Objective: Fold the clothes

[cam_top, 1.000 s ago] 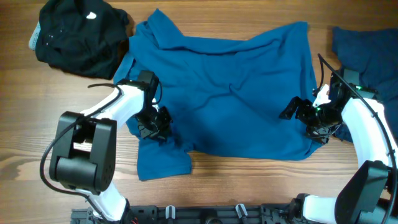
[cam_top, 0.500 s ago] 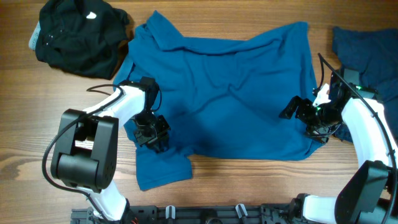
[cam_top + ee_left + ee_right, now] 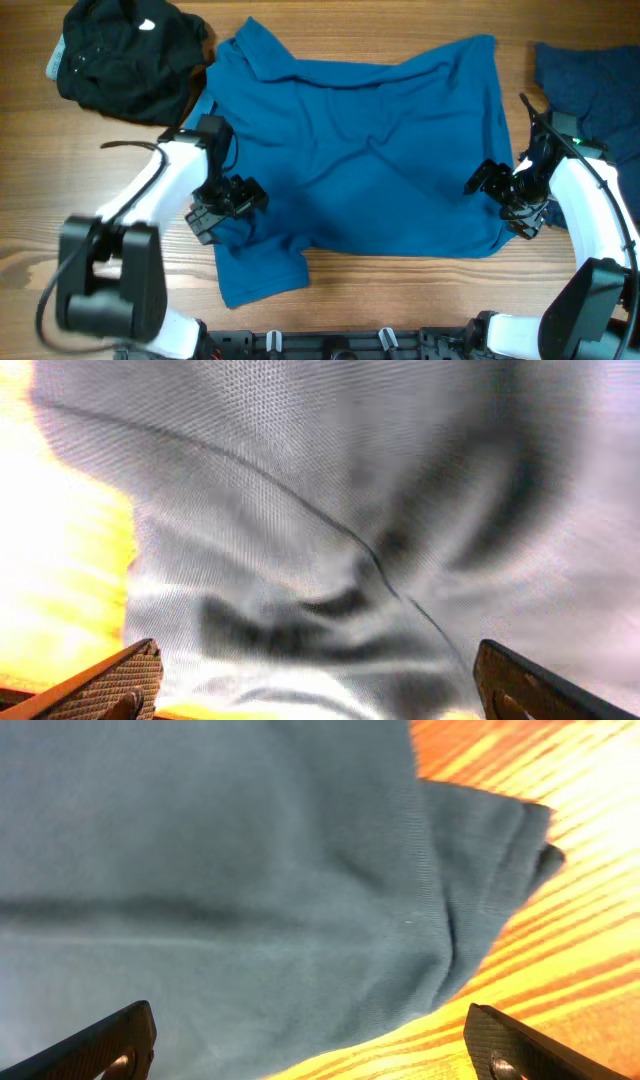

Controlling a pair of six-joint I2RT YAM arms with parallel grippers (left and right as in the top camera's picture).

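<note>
You have a medium-blue polo shirt [image 3: 370,150] of soft, matt cloth; close up in the left wrist view, its fine knit shows as a regular mesh. The black garment [image 3: 120,60] and the darker blue garment [image 3: 590,80] are matt cloth too. The table [image 3: 60,220] is wood with clear grain and a slight sheen. The arm casings [image 3: 165,180] look like smooth, glossy white plastic. On the right end effector [image 3: 308,1020], the fingers [image 3: 105,1045] are dark and matt.
</note>
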